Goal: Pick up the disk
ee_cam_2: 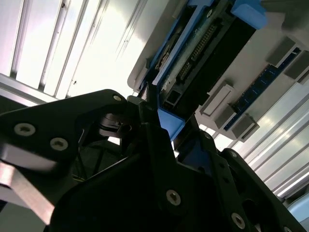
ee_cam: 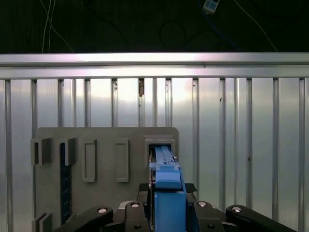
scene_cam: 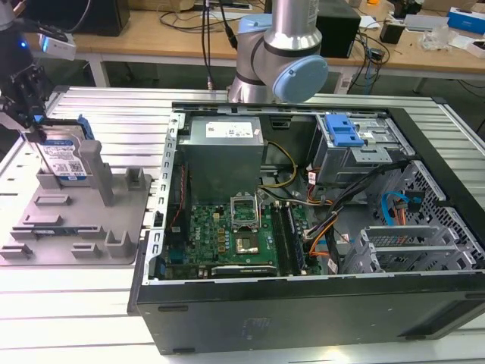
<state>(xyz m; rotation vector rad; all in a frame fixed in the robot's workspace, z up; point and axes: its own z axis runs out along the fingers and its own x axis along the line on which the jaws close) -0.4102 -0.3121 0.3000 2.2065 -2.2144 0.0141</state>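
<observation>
Standing on its edge at about ten o'clock in the exterior view, the disk (scene_cam: 64,158) sits upright in a slot of the grey holder tray (scene_cam: 45,227), its blue-and-white label facing the camera and a grey post just beside it at three o'clock. The gripper (scene_cam: 36,130) comes down on the disk's top end, and in the first wrist view its black fingers (ee_cam: 145,193) press against both sides of the blue side rail, pinching the disk (ee_cam: 166,180); whether the disk has left its slot cannot be told. The tray lies flat on a ribbed aluminium table (scene_cam: 76,303) whose long grooves show bright in both wrist views. At three o'clock of the tray, touching or nearly touching its edge, lies an open black computer case (scene_cam: 303,322) with a green motherboard (scene_cam: 235,235), a grey power supply (scene_cam: 223,152) at twelve o'clock of that board, and a blue-latched drive cage (scene_cam: 345,133) toward two o'clock. The silver and pale blue robot arm (scene_cam: 292,45) rises at twelve o'clock of the case. Beyond the table, along the twelve o'clock edge of the room, stand wooden workbenches (scene_cam: 151,38) strewn with dark cables and boxes.
</observation>
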